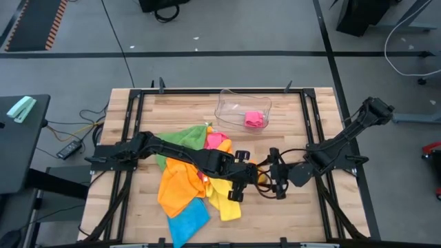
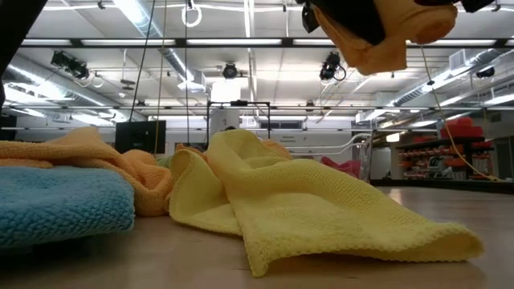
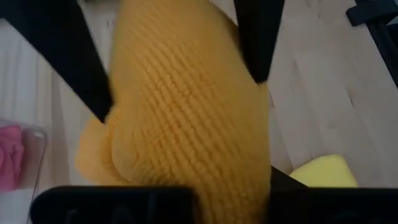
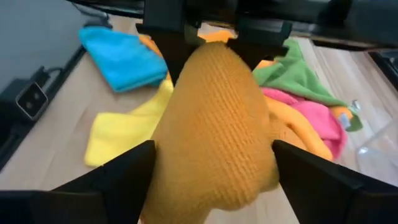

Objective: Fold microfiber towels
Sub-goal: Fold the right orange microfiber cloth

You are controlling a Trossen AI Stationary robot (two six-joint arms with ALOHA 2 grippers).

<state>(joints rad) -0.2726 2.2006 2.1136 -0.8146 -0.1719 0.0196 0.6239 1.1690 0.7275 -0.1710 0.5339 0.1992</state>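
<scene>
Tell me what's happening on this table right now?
The left gripper is shut on a soft orange microfiber towel, holding it up off the wooden table near its middle. The right gripper faces it with its fingers spread wide on either side of the hanging cloth, not gripping it. Yellow, blue, green, pink and another orange towel lie unfolded in a loose pile. A clear plastic tray holds one folded pink towel.

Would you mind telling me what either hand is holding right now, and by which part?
The left hand pinches a bunched orange towel at its top, lifted off the table. The right hand stands open around the hanging bundle without gripping it.
</scene>
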